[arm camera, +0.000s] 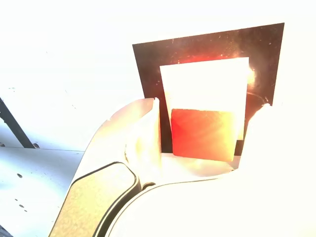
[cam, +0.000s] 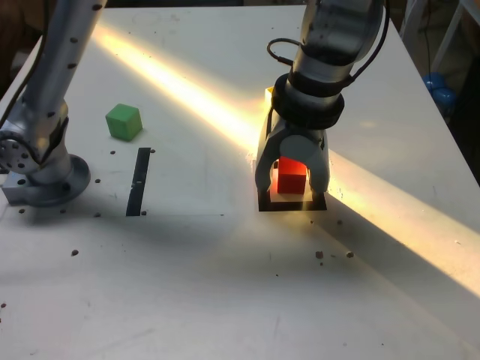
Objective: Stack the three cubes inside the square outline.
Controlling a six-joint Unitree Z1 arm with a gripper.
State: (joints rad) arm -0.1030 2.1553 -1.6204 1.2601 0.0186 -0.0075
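1. Exterior view: the gripper [cam: 291,178] is down over the square outline [cam: 292,202], and the red cube [cam: 292,176] sits right between its jaws. Is it held or merely straddled? From here I cannot tell; the jaws stand close on either side of it. The cube looks low over the white centre, though whether it touches the table is unclear.
2. Same view, looking wider: the green cube [cam: 124,121] waits well apart, toward the exterior view's left, near a narrow black strip [cam: 139,181]. A sliver of the yellow cube [cam: 268,93] peeks out just behind the arm, in the band of sunlight.
3. Wrist view: glare washes out a lot, but the red cube [arm camera: 203,134] shows between the pale fingers [arm camera: 143,133], with the outline's black border [arm camera: 148,69] and white centre beyond it. One finger looks just clear of the cube's side; the other side is burnt out.
4. Progress, as I judge it: the first cube is at the square, placing under way. Green and yellow are both unstacked, so most of the job remains.
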